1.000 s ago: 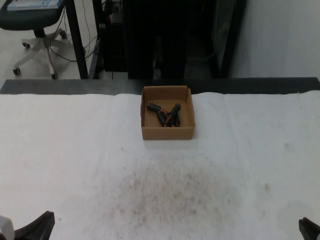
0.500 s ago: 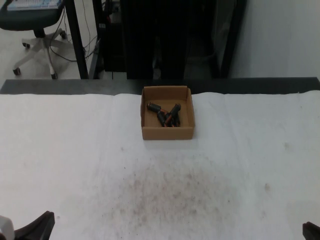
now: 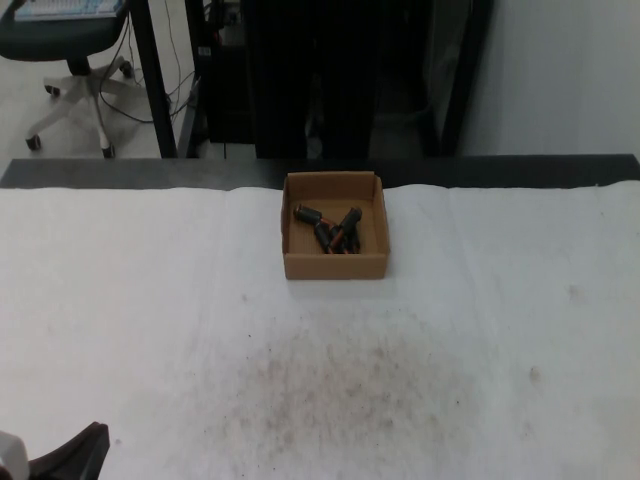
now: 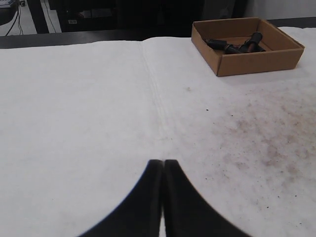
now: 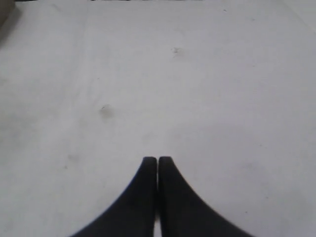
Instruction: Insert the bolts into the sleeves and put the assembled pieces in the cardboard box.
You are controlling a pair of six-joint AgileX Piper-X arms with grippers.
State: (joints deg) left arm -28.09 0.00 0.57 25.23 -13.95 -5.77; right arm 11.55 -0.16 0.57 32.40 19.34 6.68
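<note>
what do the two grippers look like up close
The left gripper and the right gripper look alike: each has two plain, unmarked matte black fingers, broad at the base and curving in to narrow, rounded tips.

Office chair (image 3: 70, 45) beyond white-covered bench (image 3: 150, 300)
</note>
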